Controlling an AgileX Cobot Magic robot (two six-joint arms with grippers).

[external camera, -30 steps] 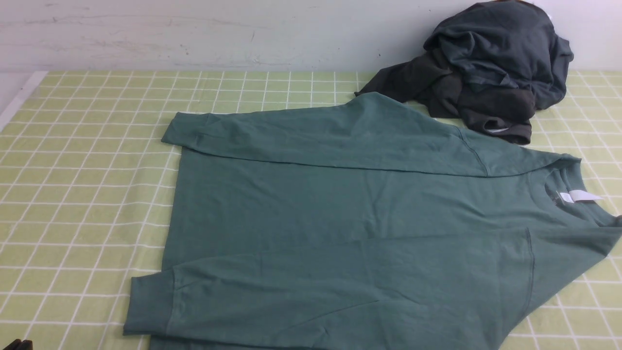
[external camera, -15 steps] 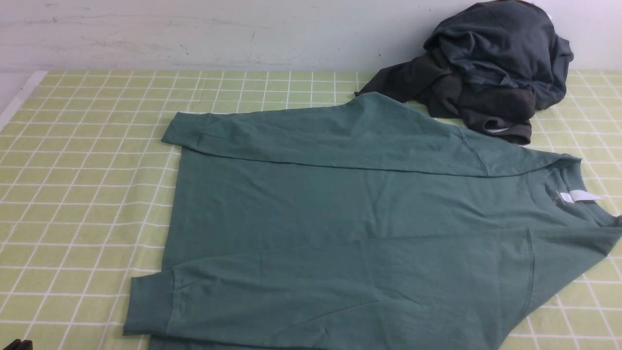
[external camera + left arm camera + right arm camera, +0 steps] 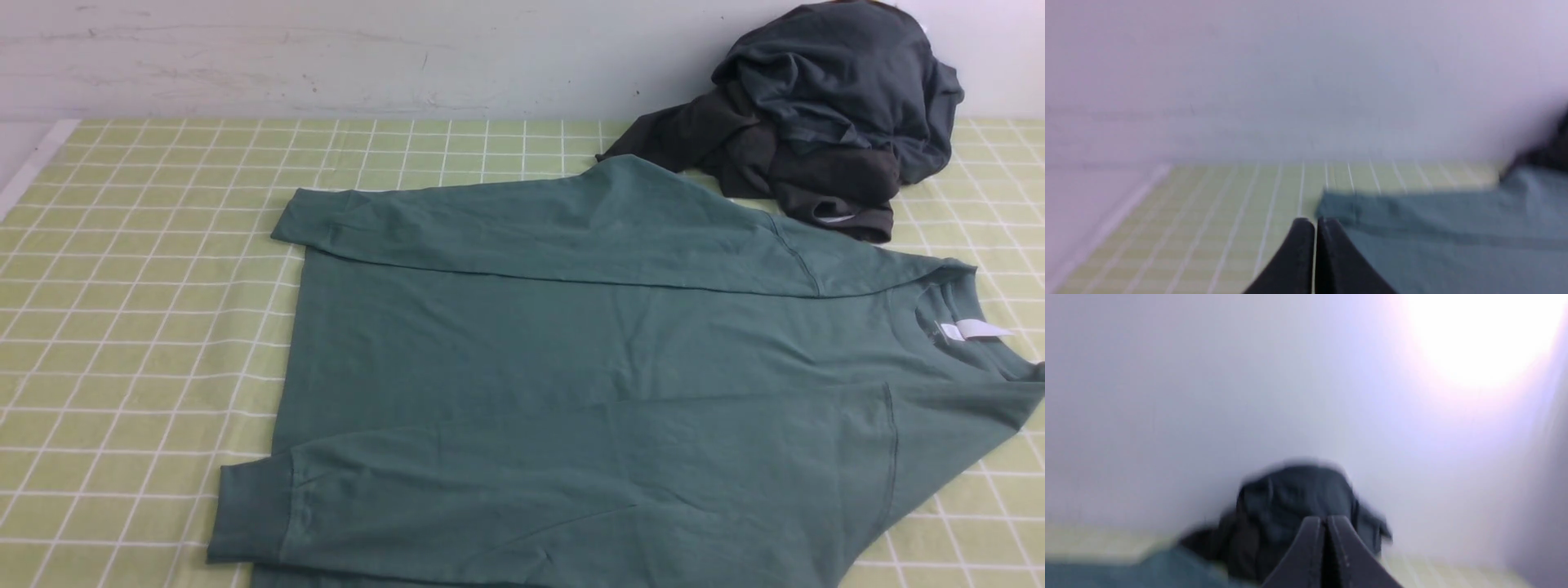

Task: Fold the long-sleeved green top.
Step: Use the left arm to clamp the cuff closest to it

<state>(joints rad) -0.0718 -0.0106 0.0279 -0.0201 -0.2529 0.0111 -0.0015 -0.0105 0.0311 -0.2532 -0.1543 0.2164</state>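
We see the green top (image 3: 588,392) lying flat across the middle of the worktop (image 3: 147,310), which is covered by a yellow-green checked cloth. The neck, with its white label (image 3: 976,329), points to the robot's right and the hem lies to the left. Both sleeves are folded in over the body. The far sleeve runs along the back edge, its cuff (image 3: 302,220) reaching just past the hem. The near sleeve runs along the front edge and ends in a ribbed cuff (image 3: 249,510). A heap of dark clothes (image 3: 824,122) sits at the back right against the pale wall (image 3: 326,57), right up against the top's far shoulder.

From the left wrist we see the left end effector (image 3: 1315,228) with its fingers pressed together and nothing between them; the far sleeve is in sight beyond it. The right end effector (image 3: 1326,524) is likewise pressed together and empty, pointing toward the dark heap. Both wrist views are blurred.
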